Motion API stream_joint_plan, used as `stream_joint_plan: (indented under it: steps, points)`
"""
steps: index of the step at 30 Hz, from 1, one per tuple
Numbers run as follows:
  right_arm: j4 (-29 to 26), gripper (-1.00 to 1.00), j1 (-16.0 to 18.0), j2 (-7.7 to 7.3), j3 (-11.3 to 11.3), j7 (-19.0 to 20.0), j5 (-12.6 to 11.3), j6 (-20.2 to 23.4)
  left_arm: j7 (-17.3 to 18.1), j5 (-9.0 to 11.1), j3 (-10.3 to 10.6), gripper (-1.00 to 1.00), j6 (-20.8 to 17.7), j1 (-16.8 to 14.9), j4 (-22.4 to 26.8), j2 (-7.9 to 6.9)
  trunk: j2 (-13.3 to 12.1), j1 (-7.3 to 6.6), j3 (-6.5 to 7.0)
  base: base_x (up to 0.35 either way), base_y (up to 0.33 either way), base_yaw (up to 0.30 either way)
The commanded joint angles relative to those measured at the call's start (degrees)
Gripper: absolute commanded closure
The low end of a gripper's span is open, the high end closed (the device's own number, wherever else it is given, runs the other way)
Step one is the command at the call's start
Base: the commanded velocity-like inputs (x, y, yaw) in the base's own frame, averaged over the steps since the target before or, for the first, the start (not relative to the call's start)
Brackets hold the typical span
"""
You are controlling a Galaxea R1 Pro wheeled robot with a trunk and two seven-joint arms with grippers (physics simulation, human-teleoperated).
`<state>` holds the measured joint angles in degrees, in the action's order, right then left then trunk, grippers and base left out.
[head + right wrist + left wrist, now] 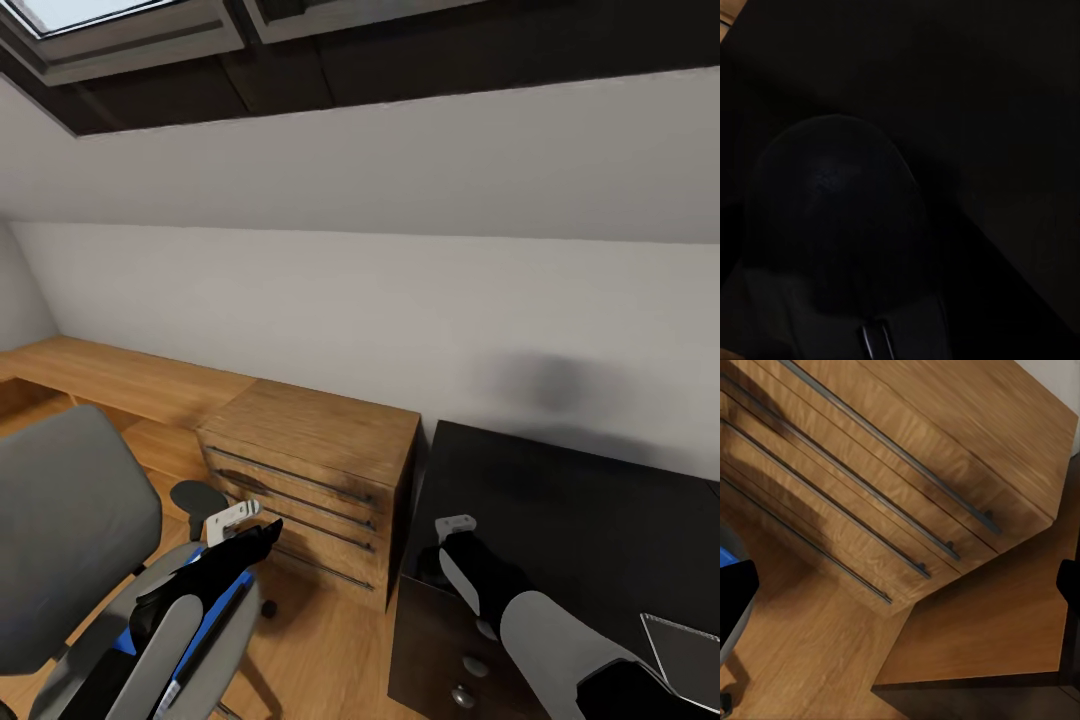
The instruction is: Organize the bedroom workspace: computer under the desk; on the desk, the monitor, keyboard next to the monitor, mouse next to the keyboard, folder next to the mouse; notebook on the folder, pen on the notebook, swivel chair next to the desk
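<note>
Blue folder (215, 610) lies on the swivel chair (70, 540) seat beneath the left gripper (262, 535), whose jaws' state I cannot tell, as with the right gripper (455, 530) beside the desk (590, 520); approach low and flat along its edge.

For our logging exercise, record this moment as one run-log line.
left gripper: over wooden floor beside grey swivel chair, state unclear | bright blue folder: on chair seat | right gripper: over black desk, holding rounded black mouse
</note>
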<state>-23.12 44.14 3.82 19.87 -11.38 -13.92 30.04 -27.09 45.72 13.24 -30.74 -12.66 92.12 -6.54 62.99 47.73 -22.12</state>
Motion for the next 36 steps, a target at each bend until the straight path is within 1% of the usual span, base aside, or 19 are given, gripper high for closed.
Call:
stream_joint_plan:
  steps: [1,19,23,25,26,27,28,29,31,32,33,34,35,36]
  points:
    - [0.18,1.00,-0.02,-0.01,0.35,-0.40,-2.25,-0.04,-0.60,0.59,0.12,-1.00,-0.02,-0.07,0.08,-0.05,0.03,0.01,-0.09,0.000,0.000,0.000]
    - [-0.13,1.00,-0.02,-0.04,0.35,-0.42,-2.25,-0.41,-0.63,0.36,0.12,-1.00,0.04,-0.07,0.08,-0.05,0.03,0.01,-0.09,0.000,0.000,0.000]
    - [-2.56,1.00,-0.02,-0.23,-0.15,-0.64,-2.19,-0.63,-0.67,0.07,0.19,-1.00,0.17,-0.07,0.08,-0.05,-1.57,-0.87,0.63,0.000,0.000,0.000]
    - [-4.50,1.00,-0.02,-0.37,-0.99,-0.75,-2.18,-0.69,-0.68,0.02,0.24,-1.00,0.16,-0.08,0.08,-0.05,-2.37,-1.31,0.99,0.000,0.000,0.000]
    - [-5.48,1.00,-0.02,-0.42,-1.82,-0.80,-2.17,-0.79,-0.68,0.00,0.31,-1.00,0.16,-0.08,0.08,-0.05,-2.77,-1.53,1.17,0.000,0.000,0.000]
    - [-6.49,1.00,-0.02,-0.48,-3.16,-0.88,-2.17,-0.97,-0.68,0.00,0.43,-1.00,0.11,-0.08,0.08,-0.02,-3.17,-1.75,1.35,0.000,0.000,0.000]
    - [-7.65,1.00,-0.05,-0.54,-5.08,-0.95,-2.17,-1.12,-0.68,-0.01,0.65,-1.00,0.05,-0.06,0.08,0.02,-3.58,-1.97,1.53,0.000,0.000,0.000]
    - [-11.03,1.00,-0.10,-0.61,-9.99,-1.04,-2.16,-1.26,-0.80,-0.06,1.56,-1.00,-0.04,-0.07,0.08,0.04,-3.98,-2.18,1.71,0.000,0.000,0.000]
    - [-16.16,1.00,-0.41,-0.69,-14.60,-1.08,-2.16,-1.16,-1.02,-0.18,2.50,-1.00,-0.04,-0.08,0.08,0.04,-4.78,-2.62,2.07,0.000,0.000,0.000]
    - [-19.28,1.00,-0.95,-0.71,-16.23,-1.09,-2.16,-1.02,-1.16,-0.22,2.78,-1.00,-0.01,-0.08,0.08,0.05,-5.18,-2.84,2.25,0.000,0.000,0.000]
    - [-22.62,1.00,-2.14,-0.72,-17.32,-1.09,-2.13,-0.92,-1.37,-0.24,2.96,-1.00,0.02,-0.08,0.08,0.08,-5.58,-3.06,2.43,0.000,0.000,0.000]
    - [-24.33,1.00,-2.96,-0.72,-17.72,-1.10,-2.12,-0.89,-1.51,-0.25,3.03,-1.00,0.04,-0.08,0.08,0.09,-5.98,-3.28,2.61,0.000,0.000,0.000]
    - [-29.46,1.00,-5.91,-0.73,-18.51,-1.12,-2.10,-0.79,-1.98,-0.27,3.15,-1.00,0.10,-0.08,0.08,0.10,-6.38,-3.50,2.79,-0.016,0.000,0.000]
    - [-32.59,1.00,-7.70,-0.72,-18.81,-1.14,-2.09,-0.72,-2.24,-0.27,3.20,-1.00,0.15,-0.07,0.08,0.11,-6.78,-3.72,2.97,-0.101,0.000,0.000]
